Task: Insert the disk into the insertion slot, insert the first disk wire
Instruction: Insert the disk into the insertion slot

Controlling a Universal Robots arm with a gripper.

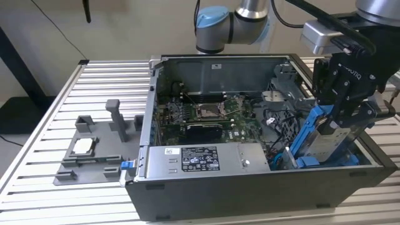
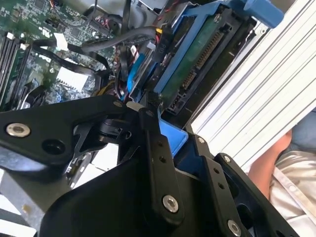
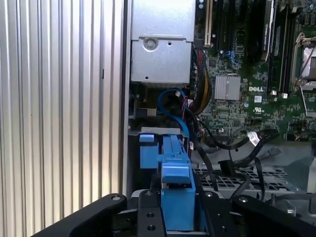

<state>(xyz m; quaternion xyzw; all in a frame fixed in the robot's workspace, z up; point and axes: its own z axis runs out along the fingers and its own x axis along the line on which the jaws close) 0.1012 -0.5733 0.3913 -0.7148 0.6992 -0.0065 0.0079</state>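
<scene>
We saw the claw [image 1: 340, 121] clamped on the upright disk [image 1: 325, 143]; it needed squaring with the slot [image 1: 312, 162] beneath, we judged.

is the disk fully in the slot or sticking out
Sticking out. In the exterior view the disk stands on edge, clamped by the gripper, with only its lower end down at the slot.

Your gripper [image 1: 342, 123] is matt black metal with bright screw heads. The disk [image 1: 330, 140] shows smooth silver-grey metal, and its carrier [image 1: 310, 129] is glossy blue plastic. You also see a ribbed, brushed-metal table [image 1: 106, 77], a matt dark grey case [image 1: 250, 190], a shiny bare-metal power supply [image 1: 250, 157] and a matt grey plastic fixture [image 1: 93, 161].
</scene>
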